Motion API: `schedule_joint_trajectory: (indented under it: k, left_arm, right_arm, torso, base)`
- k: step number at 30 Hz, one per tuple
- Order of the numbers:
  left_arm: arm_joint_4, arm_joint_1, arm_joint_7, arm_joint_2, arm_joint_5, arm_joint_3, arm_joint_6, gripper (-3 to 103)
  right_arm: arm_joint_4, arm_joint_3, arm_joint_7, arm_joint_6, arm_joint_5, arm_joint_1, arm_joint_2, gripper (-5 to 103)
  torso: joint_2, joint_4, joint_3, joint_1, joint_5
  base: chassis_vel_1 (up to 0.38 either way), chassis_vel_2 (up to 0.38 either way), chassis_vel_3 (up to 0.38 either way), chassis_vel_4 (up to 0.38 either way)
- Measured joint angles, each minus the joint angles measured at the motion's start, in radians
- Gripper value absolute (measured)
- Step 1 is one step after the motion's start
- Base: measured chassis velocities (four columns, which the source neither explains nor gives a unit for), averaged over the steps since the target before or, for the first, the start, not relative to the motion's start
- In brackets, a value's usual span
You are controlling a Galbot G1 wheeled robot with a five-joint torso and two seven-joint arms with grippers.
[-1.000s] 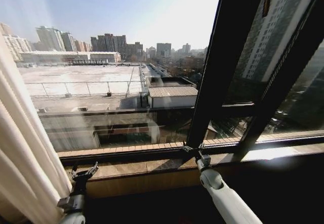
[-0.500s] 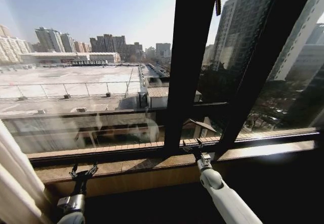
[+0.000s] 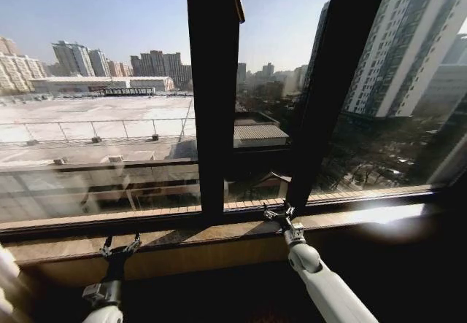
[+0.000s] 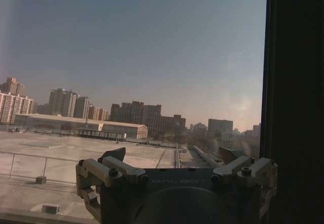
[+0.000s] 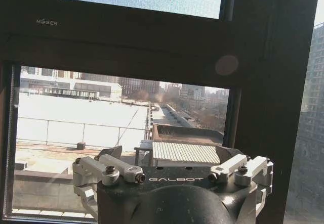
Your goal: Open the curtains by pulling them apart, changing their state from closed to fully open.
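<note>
Matt black metal window frame; clear glossy glass; smooth polished stone sill; pleated cloth curtains.

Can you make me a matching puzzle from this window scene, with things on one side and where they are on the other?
1 left gripper
2 right gripper
3 curtain
4 window frame bar

A black, upright, mid-window
B head view's lower left corner
C open, at the slanted bar's foot
D open, at the sill, left of the upright bar

Pairs: 1-D, 2-C, 3-B, 4-A
</note>
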Motion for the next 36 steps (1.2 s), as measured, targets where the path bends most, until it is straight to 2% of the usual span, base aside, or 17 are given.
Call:
schedule_joint_trajectory:
  k: [28,36]
  left_arm:
    - [0.0,0.0,0.0,0.0,0.0,0.0,0.0,100]
    - [0.0,0.0,0.0,0.0,0.0,0.0,0.0,100]
  right_arm:
    - [0.0,0.0,0.0,0.0,0.0,0.0,0.0,100]
    - [0.0,0.0,0.0,0.0,0.0,0.0,0.0,100]
  torso:
    - [0.0,0.0,0.0,0.0,0.0001]
    - [0.0,-0.0002,0.0,0.0,0.0005]
  base:
    - [-0.359,-0.346,0.351,0.357]
    - [-0.186,-0.207,0.205,0.177]
